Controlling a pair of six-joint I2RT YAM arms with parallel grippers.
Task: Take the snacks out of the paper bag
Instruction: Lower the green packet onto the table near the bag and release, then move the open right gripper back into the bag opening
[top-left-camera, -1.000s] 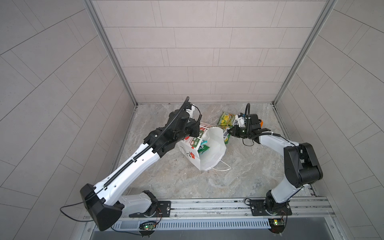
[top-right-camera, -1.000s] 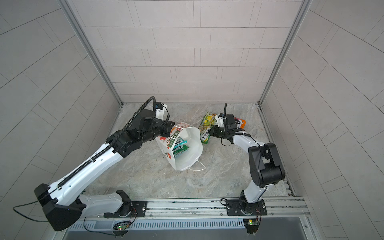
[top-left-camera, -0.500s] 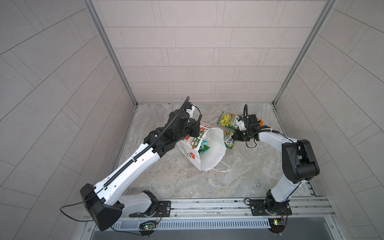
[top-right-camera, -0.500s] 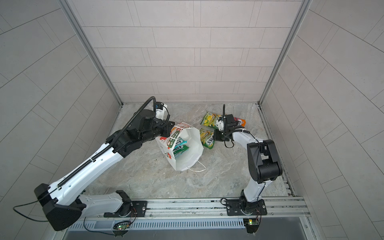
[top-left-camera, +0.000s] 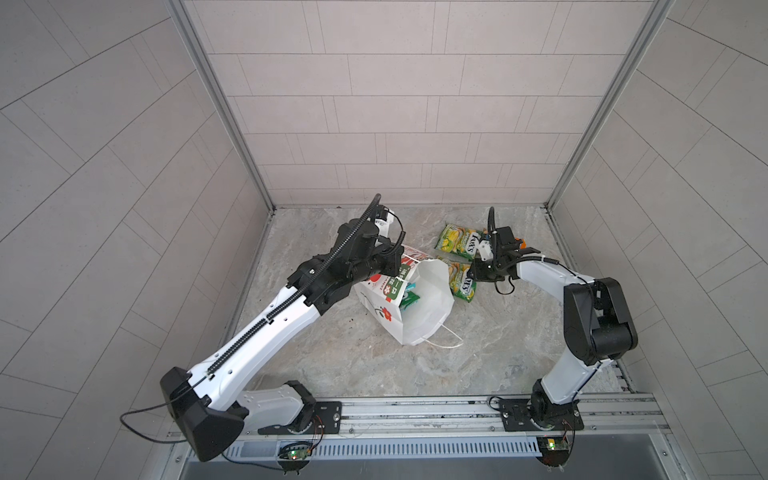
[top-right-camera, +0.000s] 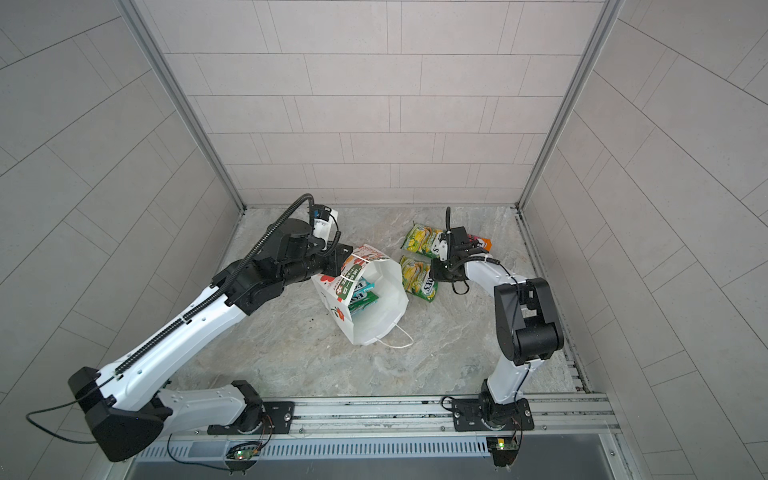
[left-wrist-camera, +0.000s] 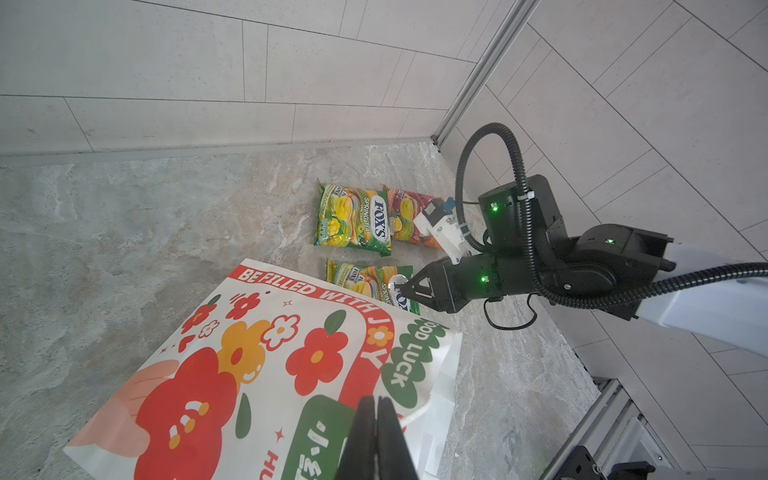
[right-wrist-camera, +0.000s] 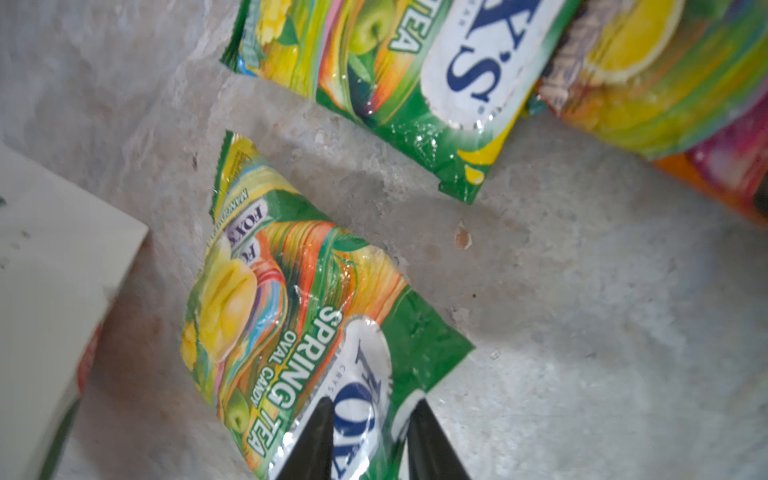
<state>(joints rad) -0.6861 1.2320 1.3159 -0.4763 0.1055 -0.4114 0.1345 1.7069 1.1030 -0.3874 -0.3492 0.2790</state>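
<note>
Three snacks (top-left-camera: 459, 245) lie on the bench (top-left-camera: 415, 365); at least two remain in the paper bag (top-left-camera: 428, 307). The left gripper (left-wrist-camera: 376, 401) pinches its rim; the right gripper (right-wrist-camera: 372, 403) stands parted over one green packet (right-wrist-camera: 299, 316).

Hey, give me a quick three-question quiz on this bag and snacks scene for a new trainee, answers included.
1. Multiple choice: how many snack packets lie on the table outside the paper bag? A one, B three, C five.
2. True or false: the left end effector is shut on the bag's rim.
3. Which packet sits under the right end effector, whose jaws stand parted?
Key: 1 B. 2 True. 3 The green packet nearest the bag.
</note>
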